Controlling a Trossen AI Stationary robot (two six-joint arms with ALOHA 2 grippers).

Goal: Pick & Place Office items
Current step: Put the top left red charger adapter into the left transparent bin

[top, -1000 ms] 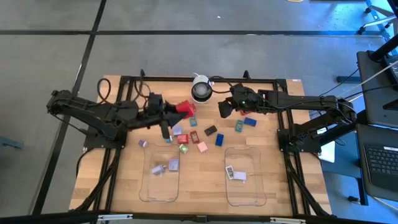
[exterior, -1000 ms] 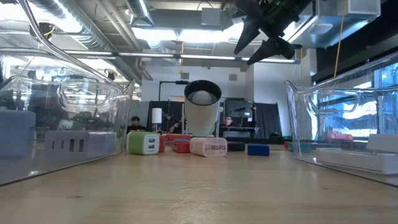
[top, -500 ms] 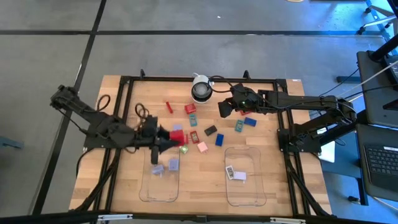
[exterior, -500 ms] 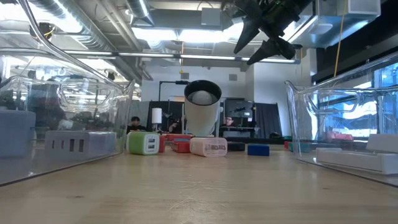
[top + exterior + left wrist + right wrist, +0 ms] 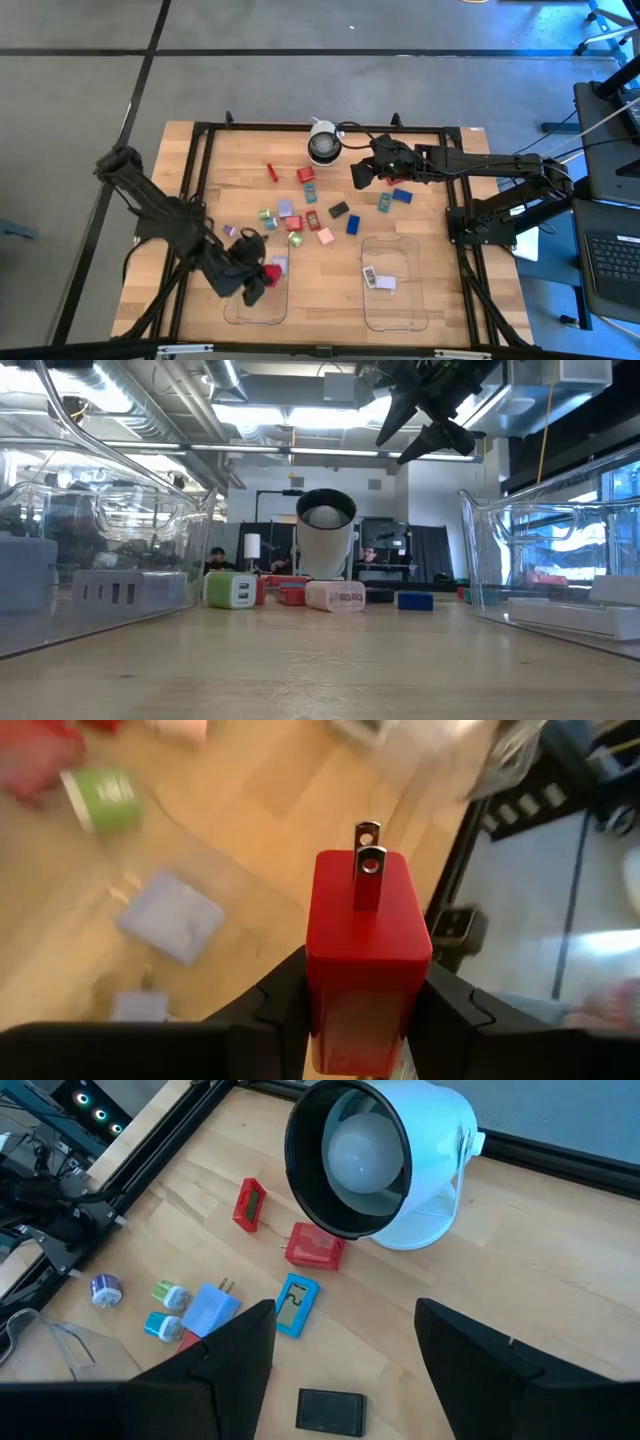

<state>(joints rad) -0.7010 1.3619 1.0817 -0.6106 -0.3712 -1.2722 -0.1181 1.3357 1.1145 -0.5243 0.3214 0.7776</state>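
Small office items lie on the wooden table [image 5: 200, 170] between the arms: red [image 5: 305, 175], black [image 5: 339, 210], blue [image 5: 352, 225], pink [image 5: 325, 237] and green [image 5: 296, 240] pieces. My left gripper [image 5: 262, 275] is above the left clear tray [image 5: 232, 300], shut on a red plug block [image 5: 365, 930]. A lilac block [image 5: 172, 915] lies in that tray below it. My right gripper [image 5: 345, 1370] hangs open and holds nothing, beside the white lamp, above a teal block [image 5: 295, 1302] and a black one [image 5: 330, 1410]. My left gripper pinches the red plug block by its two opposite side faces [image 5: 318, 982], one dark finger [image 5: 280, 1000] on each side. The block's end with the two metal prongs [image 5: 366, 870] points away from the wrist. The block is lifted clear, above the tray.
The right clear tray [image 5: 412, 300] holds a white piece [image 5: 378, 281]. The lamp stands at the far middle. A black frame [image 5: 200, 130] edges the table. In the low view both trays' walls [image 5: 120, 560] flank the middle.
My left gripper has carried the red plug block from the far middle of the table toward the near edge and down, and now stands above the left tray. It has turned and tipped downward on the way. The right arm has kept still.
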